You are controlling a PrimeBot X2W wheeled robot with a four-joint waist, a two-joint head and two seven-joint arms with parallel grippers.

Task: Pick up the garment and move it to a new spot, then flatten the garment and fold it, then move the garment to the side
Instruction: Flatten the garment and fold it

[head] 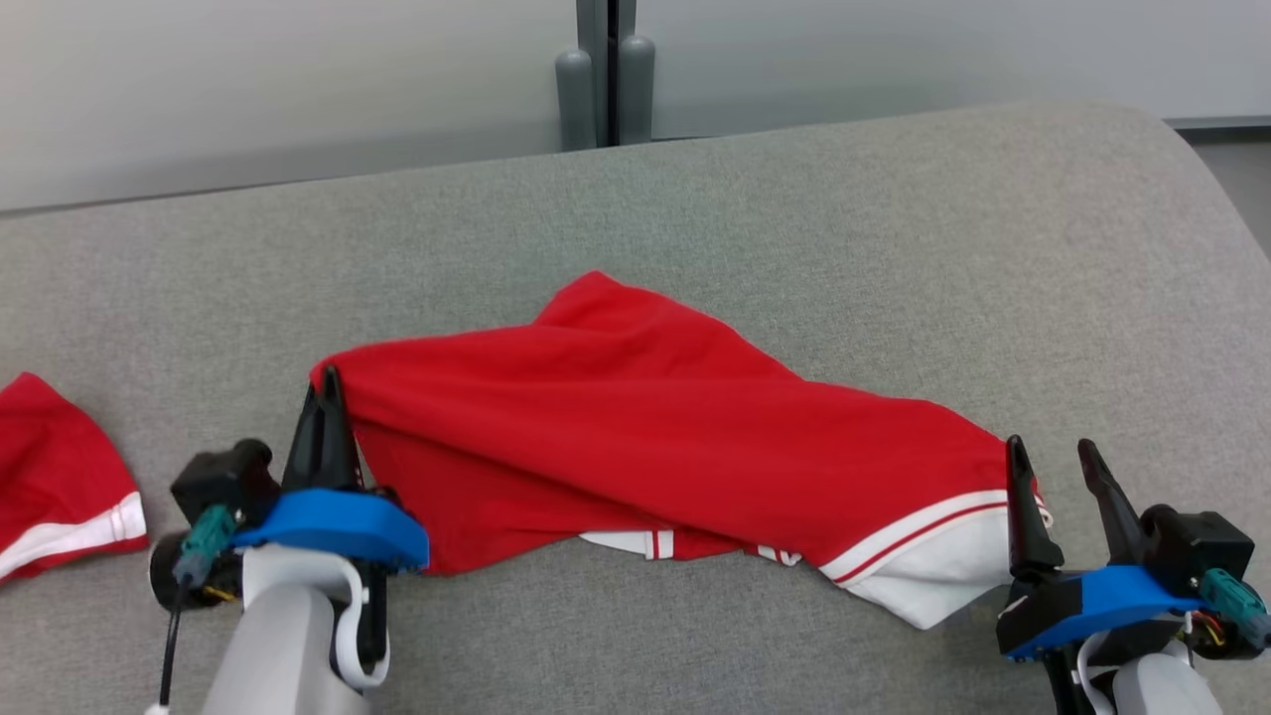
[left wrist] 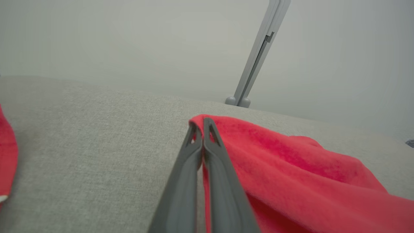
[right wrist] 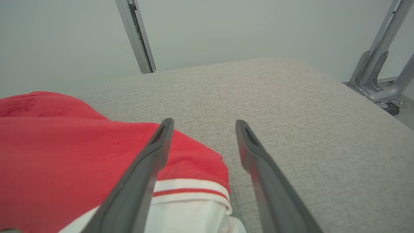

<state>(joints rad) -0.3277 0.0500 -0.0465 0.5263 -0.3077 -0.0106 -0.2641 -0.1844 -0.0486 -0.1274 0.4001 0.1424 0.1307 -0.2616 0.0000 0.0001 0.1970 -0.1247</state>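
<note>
Now: left gripper has its fingers pressed together, pinching the garment at its raised left corner. The right gripper is spread wide and grips nothing, with one finger over the garment's white-striped end and the other over bare cushion. Garment lies crumpled across the cushion's front middle.

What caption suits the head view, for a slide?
Left gripper shut on a corner of the red garment; right gripper open at its white-trimmed end, on a grey cushion.

Dark tapered fingers, blue collars, pale forearms, teal connectors
</note>
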